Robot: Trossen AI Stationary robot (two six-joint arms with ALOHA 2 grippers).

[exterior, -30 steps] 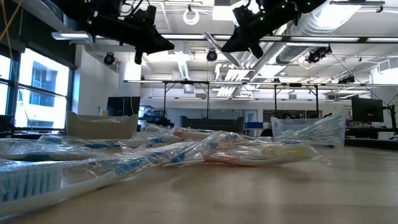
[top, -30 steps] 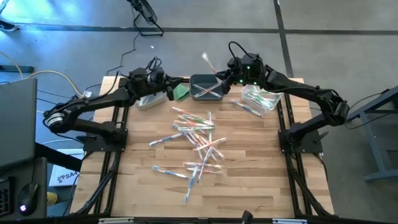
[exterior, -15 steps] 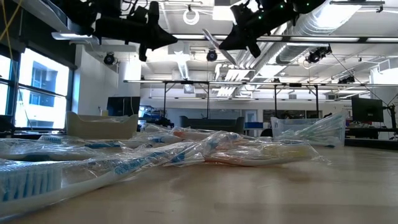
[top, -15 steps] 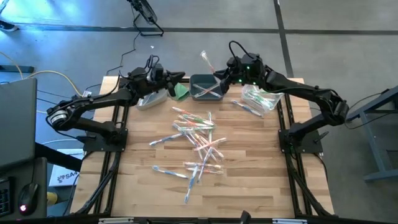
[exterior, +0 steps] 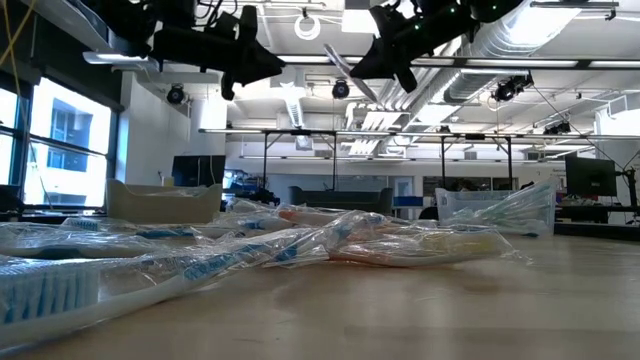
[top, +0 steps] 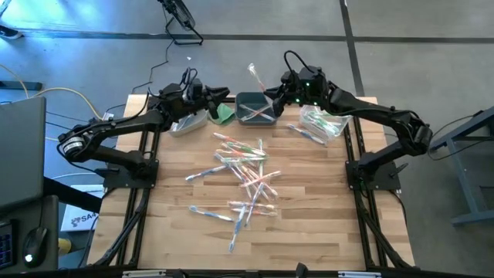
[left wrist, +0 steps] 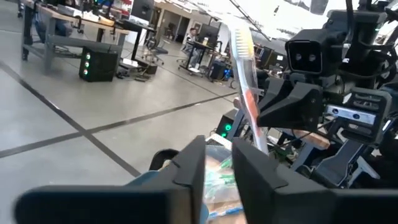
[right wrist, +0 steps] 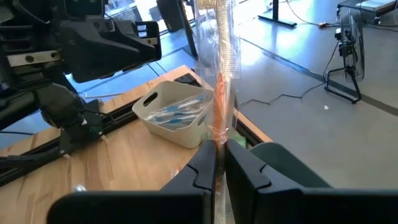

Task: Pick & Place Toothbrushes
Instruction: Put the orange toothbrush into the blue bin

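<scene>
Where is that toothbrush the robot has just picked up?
The right gripper holds the wrapped toothbrush up in the air at the table's far edge, above the dark bin.

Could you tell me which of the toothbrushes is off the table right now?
The wrapped orange toothbrush, clamped upright in the right gripper above the dark bin; all the others lie on the table or in bins.

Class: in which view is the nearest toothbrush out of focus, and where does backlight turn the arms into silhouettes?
Low view: the nearest toothbrush is a blurred foreground smear, and bright ceiling lights make both arms dark silhouettes. Right wrist view: the wrapped toothbrush in the right gripper glares pale against the floor.
</scene>
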